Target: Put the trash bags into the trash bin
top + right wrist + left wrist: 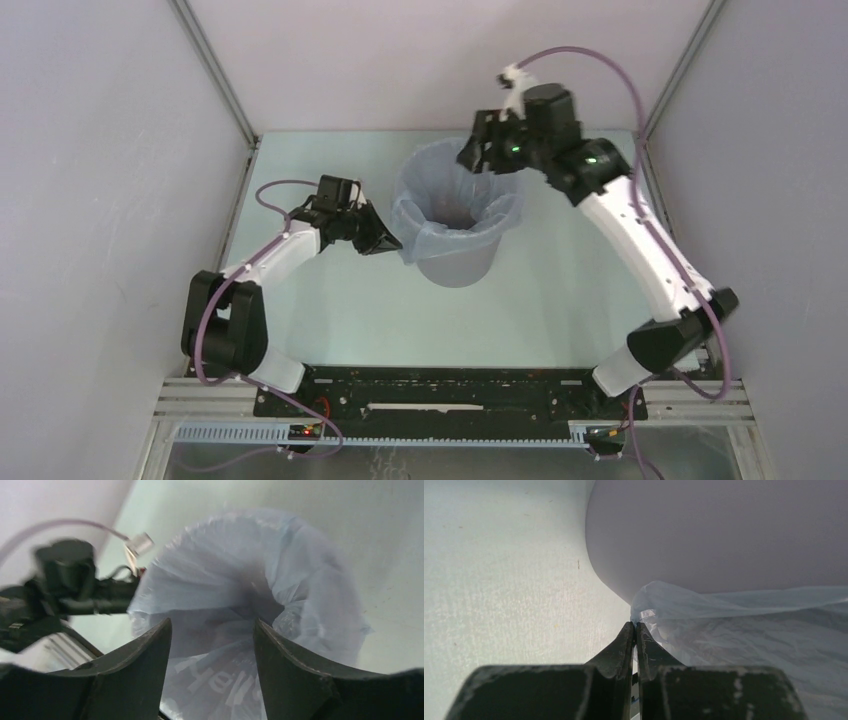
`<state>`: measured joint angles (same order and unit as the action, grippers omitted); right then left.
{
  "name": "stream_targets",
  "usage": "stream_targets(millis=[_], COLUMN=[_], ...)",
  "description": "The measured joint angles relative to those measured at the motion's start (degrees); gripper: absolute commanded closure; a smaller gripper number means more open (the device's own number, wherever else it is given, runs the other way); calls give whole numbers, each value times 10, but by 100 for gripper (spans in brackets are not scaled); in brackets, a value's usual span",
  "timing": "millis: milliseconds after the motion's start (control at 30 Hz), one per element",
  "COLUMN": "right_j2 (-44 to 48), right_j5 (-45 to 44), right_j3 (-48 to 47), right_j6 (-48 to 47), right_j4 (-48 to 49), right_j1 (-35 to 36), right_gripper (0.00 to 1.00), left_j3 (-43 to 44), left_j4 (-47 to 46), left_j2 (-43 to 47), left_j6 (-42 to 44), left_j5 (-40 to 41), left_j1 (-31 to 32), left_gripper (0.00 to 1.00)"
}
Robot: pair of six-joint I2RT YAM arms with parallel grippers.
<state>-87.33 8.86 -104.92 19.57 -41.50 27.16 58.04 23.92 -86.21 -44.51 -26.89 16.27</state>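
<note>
Centre frame: bag (pixel 412 205) lines bin (pixel 458 268), hem draped over rim; left end effector (pixel 634 626) pinching hem on bin's left; right end effector (pixel 212 625) spread above mouth; I judge film light, limp, slippery; grip bunched hem.

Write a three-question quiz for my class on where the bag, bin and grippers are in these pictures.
1. True or false: the right gripper is shut on the trash bag.
2. The trash bag is: A) dangling from the right gripper; B) lining the trash bin, edge folded over its rim; C) bundled beside the bin.
3. Which gripper pinches the bag's edge?
Key: 1 false, its jaws stand open above the bin. 2 B. 3 the left gripper.
</note>
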Motion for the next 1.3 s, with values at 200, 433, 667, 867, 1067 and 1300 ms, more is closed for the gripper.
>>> stream_targets(millis=[200, 433, 667, 867, 1067, 1300], right_j2=[-113, -225, -272, -272, -285, -291], right_j5=[-105, -145, -162, -163, -163, -156], right_j3=[-31, -30, -12, 92, 124, 124], right_j6=[-83, -114, -116, -100, -87, -85], right_j4=[-74, -104, -79, -7, 41, 60], right_j1=[102, 128, 133, 136, 133, 127], right_gripper=[60, 55, 47, 42, 40, 36], left_j3=[0, 0, 0, 0, 0, 0], left_j4=[16, 26, 35, 38, 41, 43], left_j2=[14, 27, 52, 55, 55, 55], left_j6=[11, 21, 31, 36, 40, 41], left_j5=[8, 8, 8, 8, 8, 9], left_j1=[0, 0, 0, 0, 0, 0], left_gripper=[88, 82, 82, 83, 83, 83])
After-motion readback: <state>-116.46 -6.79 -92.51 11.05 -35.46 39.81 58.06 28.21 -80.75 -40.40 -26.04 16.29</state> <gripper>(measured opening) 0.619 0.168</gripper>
